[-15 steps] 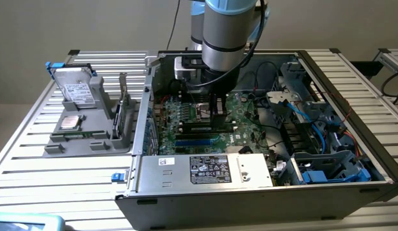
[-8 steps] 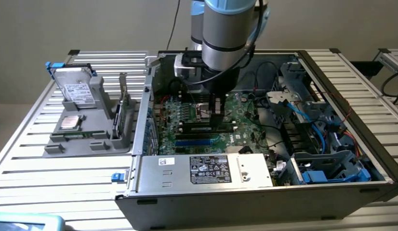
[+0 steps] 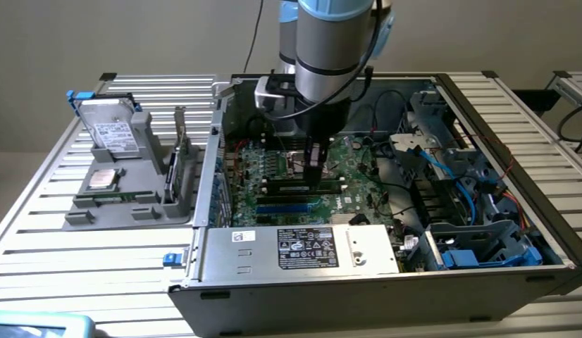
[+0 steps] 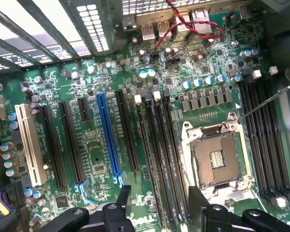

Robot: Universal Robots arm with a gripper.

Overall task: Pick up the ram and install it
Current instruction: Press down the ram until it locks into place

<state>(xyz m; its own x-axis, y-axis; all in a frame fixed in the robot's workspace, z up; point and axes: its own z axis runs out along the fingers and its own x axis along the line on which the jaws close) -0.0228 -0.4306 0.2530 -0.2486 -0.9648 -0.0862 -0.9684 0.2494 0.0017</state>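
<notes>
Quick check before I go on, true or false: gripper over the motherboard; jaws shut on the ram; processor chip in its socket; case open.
The gripper is over the motherboard. True.
Its jaws are shut on the ram. False: they stand open, with nothing between them.
The processor chip sits in its socket. False: the socket is empty, and the processor chip lies in the gray tray outside the case.
The case is open. True.

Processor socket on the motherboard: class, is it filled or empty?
Empty. The processor socket shows bare contacts inside its metal frame; no chip sits in it.
</notes>
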